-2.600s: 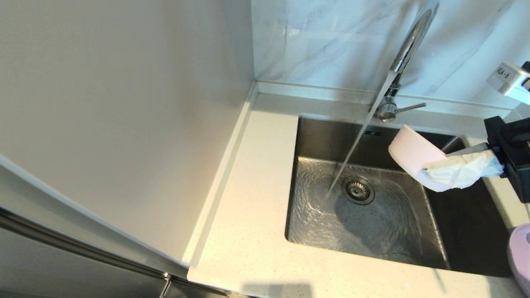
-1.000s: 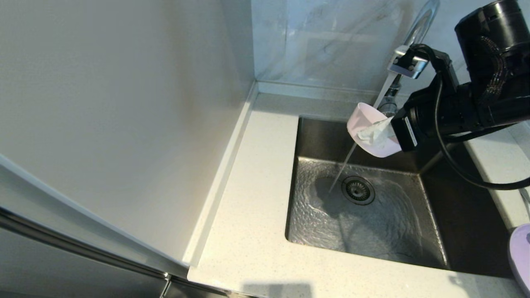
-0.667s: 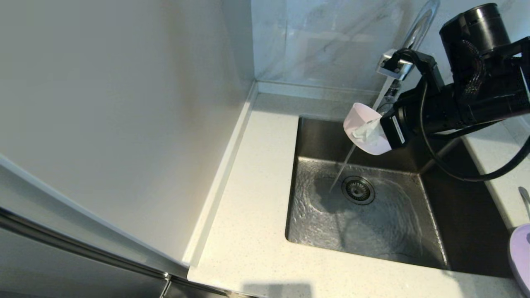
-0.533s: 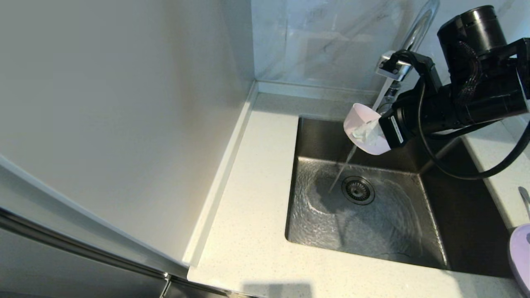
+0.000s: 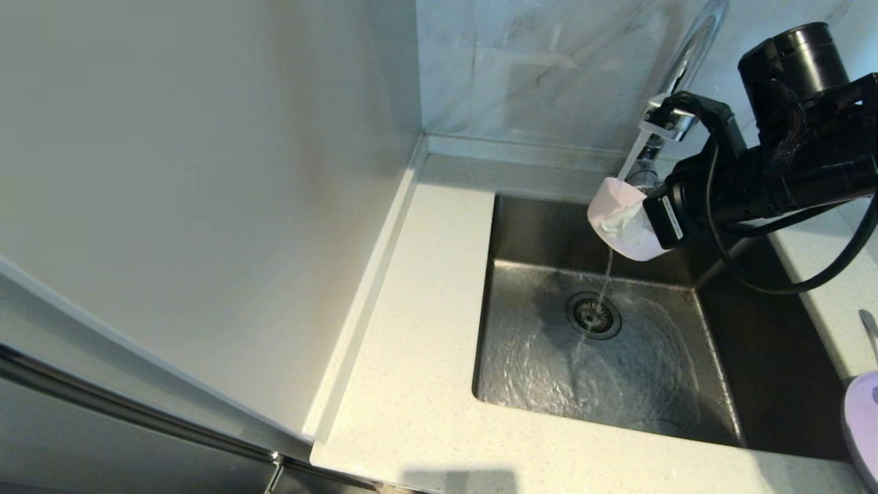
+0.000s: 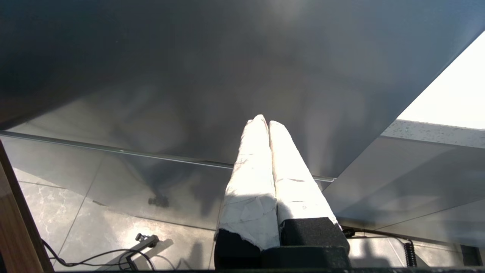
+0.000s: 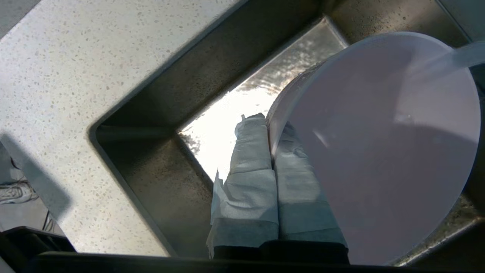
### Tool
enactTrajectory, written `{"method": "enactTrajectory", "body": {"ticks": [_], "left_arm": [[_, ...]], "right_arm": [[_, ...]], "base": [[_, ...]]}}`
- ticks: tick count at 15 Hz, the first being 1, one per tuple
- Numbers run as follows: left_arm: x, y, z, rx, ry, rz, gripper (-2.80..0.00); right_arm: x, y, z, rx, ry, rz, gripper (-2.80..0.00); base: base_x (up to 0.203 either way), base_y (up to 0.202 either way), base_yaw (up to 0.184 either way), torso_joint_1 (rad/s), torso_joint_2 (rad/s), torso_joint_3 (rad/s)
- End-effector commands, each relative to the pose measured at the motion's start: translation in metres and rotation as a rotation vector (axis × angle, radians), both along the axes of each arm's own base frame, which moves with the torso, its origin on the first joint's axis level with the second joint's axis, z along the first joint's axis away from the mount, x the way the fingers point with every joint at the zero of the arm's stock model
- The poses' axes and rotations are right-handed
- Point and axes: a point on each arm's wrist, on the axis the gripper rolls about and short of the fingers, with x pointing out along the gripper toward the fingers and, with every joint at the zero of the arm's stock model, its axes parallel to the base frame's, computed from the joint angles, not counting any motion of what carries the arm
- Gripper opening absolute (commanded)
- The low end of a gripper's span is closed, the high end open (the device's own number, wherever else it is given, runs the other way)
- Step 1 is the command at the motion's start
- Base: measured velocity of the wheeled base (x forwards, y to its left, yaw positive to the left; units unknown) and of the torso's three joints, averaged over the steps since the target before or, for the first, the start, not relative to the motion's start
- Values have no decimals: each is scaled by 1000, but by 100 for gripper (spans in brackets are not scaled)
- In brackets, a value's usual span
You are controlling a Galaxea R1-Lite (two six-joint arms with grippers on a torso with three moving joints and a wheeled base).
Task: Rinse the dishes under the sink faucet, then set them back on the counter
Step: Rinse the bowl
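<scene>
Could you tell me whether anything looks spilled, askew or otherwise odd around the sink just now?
Nothing looks spilled. The right gripper holds the pink bowl by its rim, tilted under the faucet; water runs over it into the sink. The lilac plate sits on the counter by the basin.

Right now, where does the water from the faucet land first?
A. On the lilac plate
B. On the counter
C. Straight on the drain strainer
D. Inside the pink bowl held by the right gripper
D: the faucet stream enters the pink bowl that the right gripper holds over the sink, then spills toward the drain strainer.
</scene>
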Motion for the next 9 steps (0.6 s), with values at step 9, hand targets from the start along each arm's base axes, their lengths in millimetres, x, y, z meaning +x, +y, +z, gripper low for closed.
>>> {"method": "enactTrajectory", "body": {"ticks": [9], "left_arm": [[0, 0, 0, 0, 0, 0, -280]], "right_arm": [[1, -55, -12, -10, 55, -183, -280]], "base": [[0, 0, 0, 0, 0, 0]]}}
